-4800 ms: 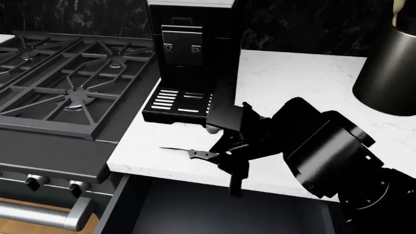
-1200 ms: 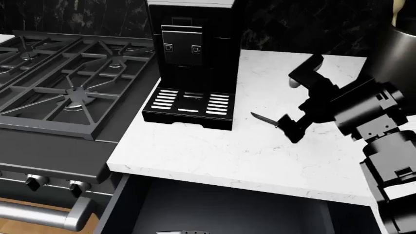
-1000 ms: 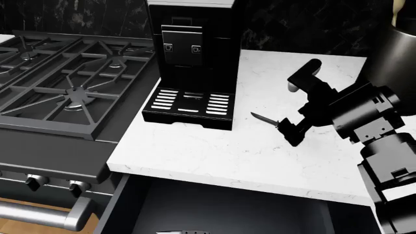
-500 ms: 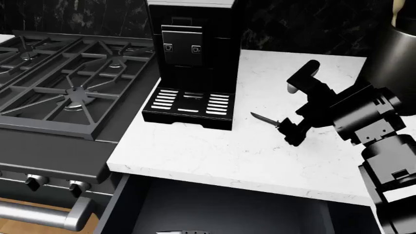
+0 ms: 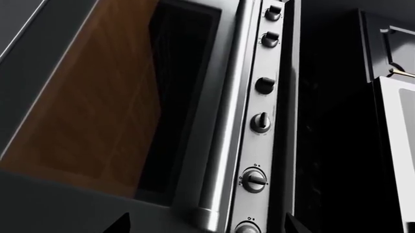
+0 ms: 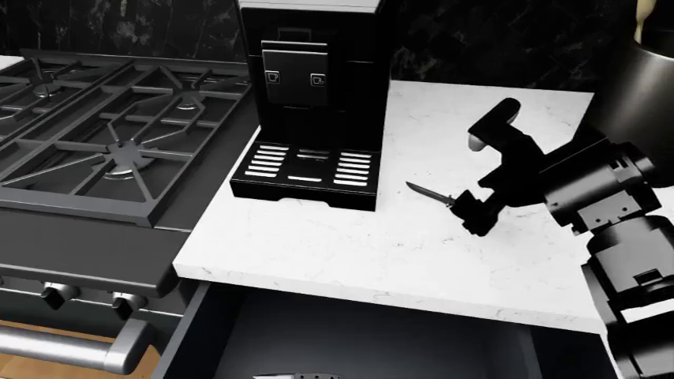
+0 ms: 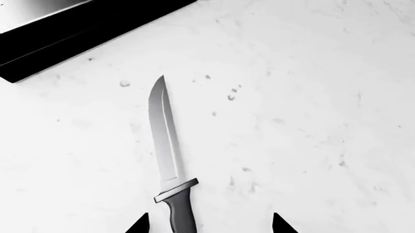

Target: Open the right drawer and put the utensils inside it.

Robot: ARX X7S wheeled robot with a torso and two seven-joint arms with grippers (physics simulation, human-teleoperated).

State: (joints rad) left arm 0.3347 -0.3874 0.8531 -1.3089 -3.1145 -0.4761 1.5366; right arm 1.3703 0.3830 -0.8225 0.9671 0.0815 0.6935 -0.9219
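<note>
On white counter (image 6: 348,253) beside coffee machine (image 6: 311,103): pointed knife (image 7: 170,160) lies flat, handle between spread fingers of right end effector (image 6: 476,178), poised for pickup. Right drawer (image 6: 368,347) open below, other knife (image 6: 298,376) inside. Left end effector state unclear.

Kitchen, gas stove (image 6: 116,134), coffee machine (image 6: 311,95), seemingly marble counter (image 6: 421,245)

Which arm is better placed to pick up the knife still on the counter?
Right. The right gripper hangs open over the knife, fingertips either side of its handle. The left wrist camera faces the oven front.
</note>
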